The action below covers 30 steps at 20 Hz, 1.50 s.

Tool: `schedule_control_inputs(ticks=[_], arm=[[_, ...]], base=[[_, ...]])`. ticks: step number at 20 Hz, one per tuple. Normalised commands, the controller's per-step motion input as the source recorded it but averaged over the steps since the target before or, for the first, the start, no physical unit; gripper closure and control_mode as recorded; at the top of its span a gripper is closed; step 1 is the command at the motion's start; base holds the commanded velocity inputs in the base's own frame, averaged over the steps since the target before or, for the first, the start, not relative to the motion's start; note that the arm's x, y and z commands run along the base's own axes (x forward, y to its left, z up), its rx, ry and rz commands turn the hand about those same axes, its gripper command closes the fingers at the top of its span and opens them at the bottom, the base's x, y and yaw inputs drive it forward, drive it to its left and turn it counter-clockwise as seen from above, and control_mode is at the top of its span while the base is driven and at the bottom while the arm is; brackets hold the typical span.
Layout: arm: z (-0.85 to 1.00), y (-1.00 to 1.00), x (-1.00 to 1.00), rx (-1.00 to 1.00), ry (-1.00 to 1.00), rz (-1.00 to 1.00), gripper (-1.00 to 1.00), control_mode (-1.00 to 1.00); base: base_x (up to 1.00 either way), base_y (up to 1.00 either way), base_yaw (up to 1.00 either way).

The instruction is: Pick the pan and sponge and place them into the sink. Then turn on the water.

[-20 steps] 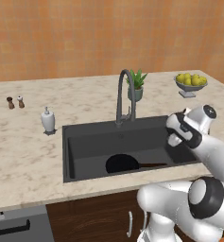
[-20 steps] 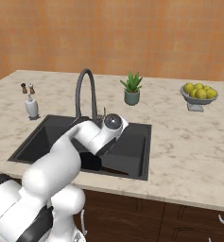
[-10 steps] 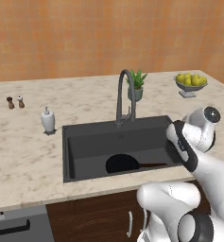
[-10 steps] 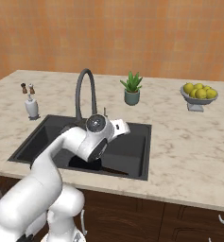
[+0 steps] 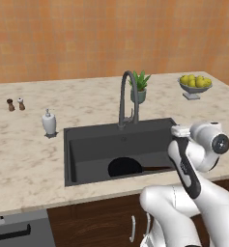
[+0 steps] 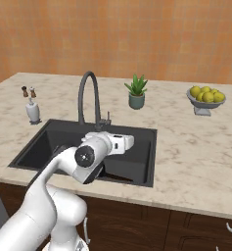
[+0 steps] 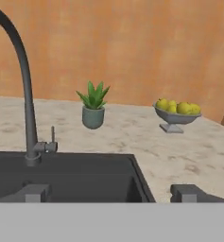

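The black pan [image 5: 125, 167] lies flat on the sink's floor, its thin handle [image 5: 156, 168] pointing right. The dark grey sink [image 5: 94, 144] [image 6: 46, 139] [image 7: 75, 176] is set into the marble counter. The grey gooseneck faucet [image 5: 123, 94] [image 6: 83, 92] [image 7: 25, 97] stands behind the basin, with its small lever [image 7: 52, 135] upright beside the base. My gripper [image 7: 111, 193] hovers over the sink's front right part and looks level toward the back wall. It is open, the fingertips [image 7: 32, 193] far apart with nothing between them. The sponge is out of view.
A white soap dispenser [image 5: 49, 122] [image 6: 33, 111] stands left of the sink, with two small shakers [image 5: 15, 104] beyond it. A potted plant [image 5: 140, 87] [image 7: 93, 109] and a bowl of yellow fruit [image 5: 195, 84] [image 7: 176, 113] sit at the back right.
My arm has folded and its elbow has dropped toward the counter's front edge, while the hand stays over the sink's right side. The gripper stays open. The pan has not moved.
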Motion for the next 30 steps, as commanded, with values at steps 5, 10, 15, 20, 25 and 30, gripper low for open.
schedule_control_inputs(ticks=[5,10,15,20,25,30], arm=[[0.25,-0.04,-0.07,0.00,-0.17,0.00,-1.00,-1.00],[0.06,0.18,0.00,0.01,0.00,0.02,-1.00,-1.00],[-0.54,0.30,0.28,0.07,-0.01,0.13,-1.00,-1.00],[-0.68,0.17,0.42,0.11,-0.07,0.27,-1.00,-1.00],[-0.36,0.24,0.59,0.12,-0.19,0.26,-1.00,-1.00],[-0.07,0.13,0.60,0.09,-0.24,0.09,-1.00,-1.00]], base=[[0.00,0.00,0.00],[0.00,0.00,0.00],[0.00,0.00,0.00],[0.00,0.00,0.00],[0.00,0.00,0.00],[0.00,0.00,0.00]])
